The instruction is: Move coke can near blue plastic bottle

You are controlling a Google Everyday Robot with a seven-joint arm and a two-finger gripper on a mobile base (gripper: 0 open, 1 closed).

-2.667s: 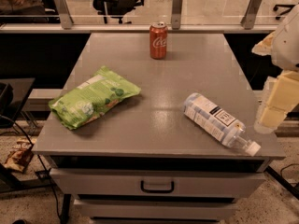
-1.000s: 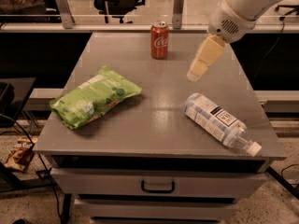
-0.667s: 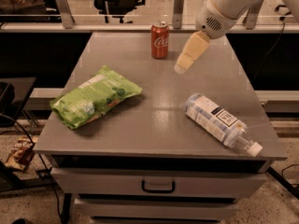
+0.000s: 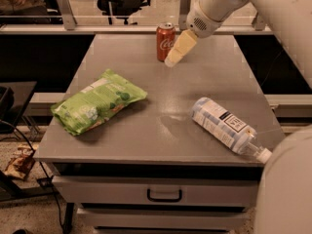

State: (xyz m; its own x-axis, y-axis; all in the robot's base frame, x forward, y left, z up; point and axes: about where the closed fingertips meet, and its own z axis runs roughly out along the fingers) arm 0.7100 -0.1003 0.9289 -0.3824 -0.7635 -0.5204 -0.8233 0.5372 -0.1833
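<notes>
The red coke can (image 4: 165, 42) stands upright at the far edge of the grey table (image 4: 161, 116), near its middle. The blue plastic bottle (image 4: 225, 127) lies on its side at the front right, cap pointing to the front right corner. My gripper (image 4: 173, 56) hangs from the white arm coming in from the upper right. Its cream-coloured tip is just right of the can, close beside it, above the table. It holds nothing.
A green crinkly snack bag (image 4: 97, 101) lies on the left half of the table. A drawer with a dark handle (image 4: 164, 195) is under the front edge. A railing and office chairs stand behind the table. The arm's white body fills the lower right corner.
My gripper has swung from the right side of the table to the left and farther back, ending next to the can. The can, bottle and bag have not moved.
</notes>
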